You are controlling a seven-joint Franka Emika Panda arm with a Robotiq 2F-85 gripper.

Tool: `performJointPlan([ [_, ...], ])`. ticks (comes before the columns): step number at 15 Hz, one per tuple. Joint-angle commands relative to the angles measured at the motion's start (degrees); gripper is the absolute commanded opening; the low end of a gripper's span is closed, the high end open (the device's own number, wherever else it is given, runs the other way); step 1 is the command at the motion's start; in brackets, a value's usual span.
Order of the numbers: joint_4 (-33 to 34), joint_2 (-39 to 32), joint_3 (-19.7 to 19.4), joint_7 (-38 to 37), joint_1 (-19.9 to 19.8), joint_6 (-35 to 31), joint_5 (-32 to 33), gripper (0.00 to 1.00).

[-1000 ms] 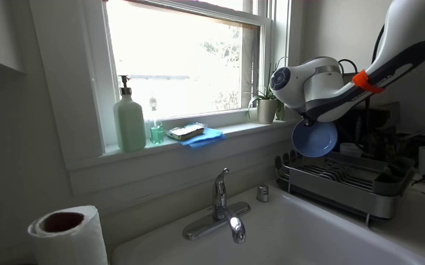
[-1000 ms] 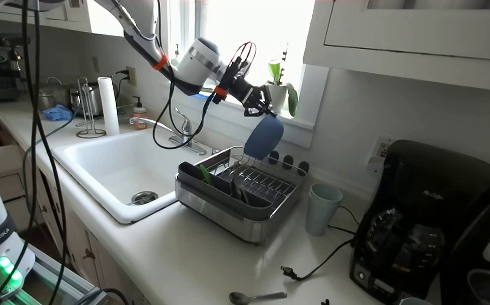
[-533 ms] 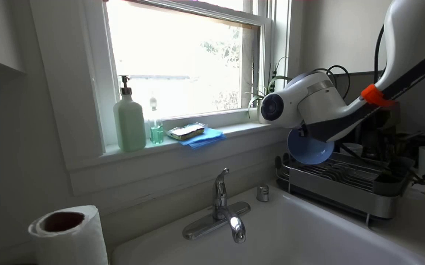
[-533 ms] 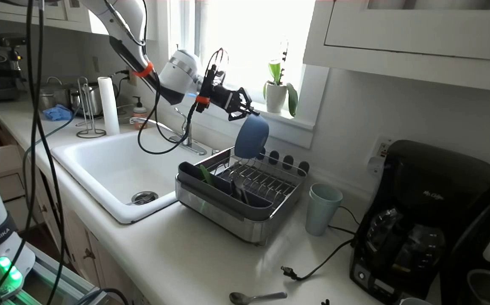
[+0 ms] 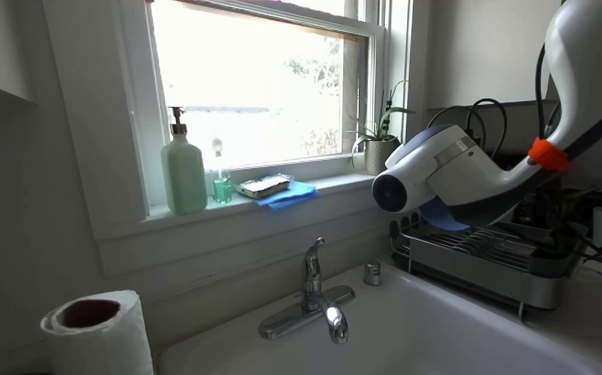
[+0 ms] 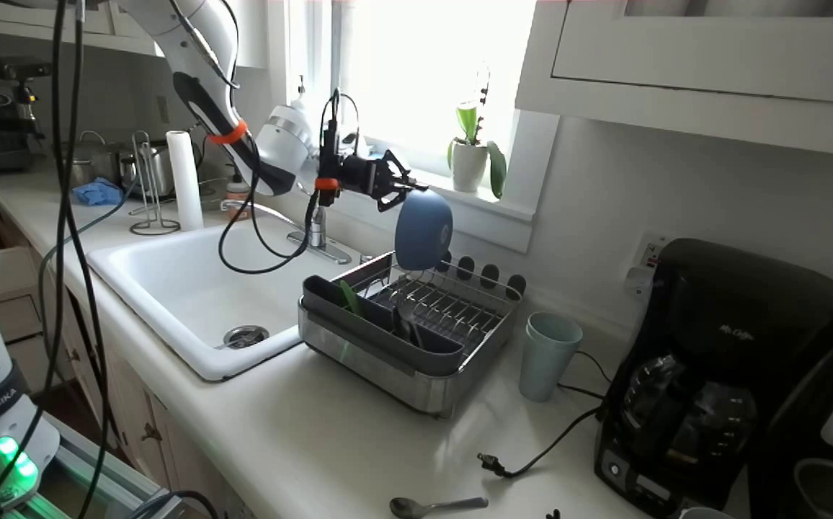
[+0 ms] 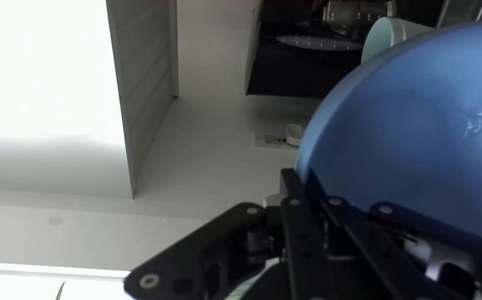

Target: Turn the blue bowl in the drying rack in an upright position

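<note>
1. The gripper (image 7: pixel 301 177) is narrow, pinching the blue bowl (image 6: pixel 422 232) by the rim at its top edge.
2. The bowl hangs on its side over the drying rack (image 6: pixel 366 375), towards the sink (image 6: pixel 243 360); I cannot tell whether its lower edge touches the rack.
3. In an exterior view the bowl's outer side and base show, the opening facing away.
4. In an exterior view the arm (image 5: pixel 452 177) covers most of the bowl.
5. The rack stands on the counter (image 6: pixel 315 432).
6. Stacked cups (image 6: pixel 542 367) stand between the rack and the coffee maker (image 6: pixel 719 310); a spoon (image 6: pixel 452 504) lies on the counter.
</note>
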State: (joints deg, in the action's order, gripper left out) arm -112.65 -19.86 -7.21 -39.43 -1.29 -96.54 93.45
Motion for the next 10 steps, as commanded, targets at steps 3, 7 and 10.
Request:
performJointPlan([
  [3,-4.5,1.5,0.8,-2.6,-1.9,1.9,6.0,0.01],
  [7,-5.1,1.3,1.2,-1.8,-3.2,1.1,5.9,0.01],
  [10,-5.6,1.4,1.5,-1.5,-3.5,1.1,5.2,0.01],
])
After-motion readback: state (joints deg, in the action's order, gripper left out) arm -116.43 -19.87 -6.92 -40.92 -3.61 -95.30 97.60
